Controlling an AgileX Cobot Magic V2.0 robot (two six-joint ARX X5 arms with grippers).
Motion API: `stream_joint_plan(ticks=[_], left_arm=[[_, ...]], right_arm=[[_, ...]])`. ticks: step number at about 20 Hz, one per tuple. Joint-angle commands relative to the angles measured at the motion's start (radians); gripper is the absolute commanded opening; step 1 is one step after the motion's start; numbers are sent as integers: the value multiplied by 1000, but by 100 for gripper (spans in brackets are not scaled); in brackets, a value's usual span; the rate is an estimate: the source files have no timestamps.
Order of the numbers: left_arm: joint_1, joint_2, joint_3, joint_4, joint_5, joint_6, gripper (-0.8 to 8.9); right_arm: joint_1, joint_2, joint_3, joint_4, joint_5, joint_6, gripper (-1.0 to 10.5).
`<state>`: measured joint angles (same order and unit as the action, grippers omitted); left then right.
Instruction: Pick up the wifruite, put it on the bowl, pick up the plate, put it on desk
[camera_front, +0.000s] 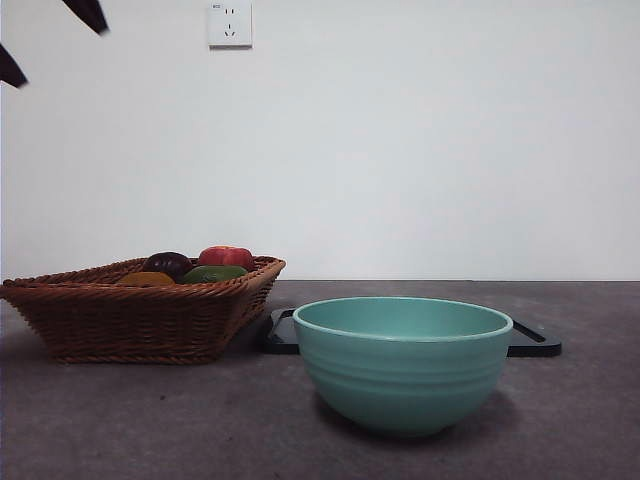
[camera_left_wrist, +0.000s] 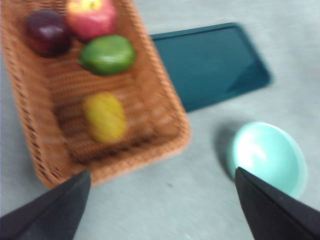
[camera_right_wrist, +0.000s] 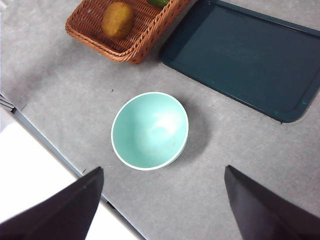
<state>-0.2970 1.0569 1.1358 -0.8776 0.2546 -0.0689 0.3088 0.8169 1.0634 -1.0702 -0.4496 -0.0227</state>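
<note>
The flat, matte, grey-brown mottled surface (camera_front: 590, 400) runs back to a plain white wall (camera_front: 450, 140) carrying a white power socket (camera_front: 229, 24). In the right wrist view a pale strip borders the surface's edge.

The left end effector (camera_left_wrist: 162, 200) hangs high with its jaws spread wide and empty. Below and just ahead of it, inside the brown woven wicker basket (camera_left_wrist: 170, 107), lies the small oval brownish-orange wifruite (camera_left_wrist: 104, 117), with a green fruit (camera_left_wrist: 108, 54), a red apple (camera_left_wrist: 91, 18) and a dark purple round fruit (camera_left_wrist: 47, 32) farther off.

The right end effector (camera_right_wrist: 162, 200) is likewise open and empty, poised high and tilted, with its fingers short of the deep mint-teal ceramic bowl (camera_right_wrist: 149, 130), which stands empty. Beyond the bowl lies a flat dark rectangular tray (camera_right_wrist: 245, 55), beside the basket.
</note>
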Motion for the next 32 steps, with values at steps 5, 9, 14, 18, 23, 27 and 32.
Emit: stream_joint_plan(ticks=[5,9,14,18,23,27,32], left_arm=[[-48,305,174,15,-147,1,465],[-59,456,191,68,-190,1,465],[-64,599,192,133,-238,1,465],[-64,681,192,175,-240,0,465],[-64,752,192,198,-242,0,465],[-64,795,192,195,-242,-4,459],[-70,808,193,198,-242,-26,311]], right_arm=[[6,6,18,9,-2,-3,388],[6,5,18,8,-2,-3,388],[6,6,18,8,-2,-3,388],[6,6,18,9,-1,-3,388],[6,6,18,10,5,-3,388],[6,6,18,16,5,-3,388],[6,6,18,18,5,-3,388]])
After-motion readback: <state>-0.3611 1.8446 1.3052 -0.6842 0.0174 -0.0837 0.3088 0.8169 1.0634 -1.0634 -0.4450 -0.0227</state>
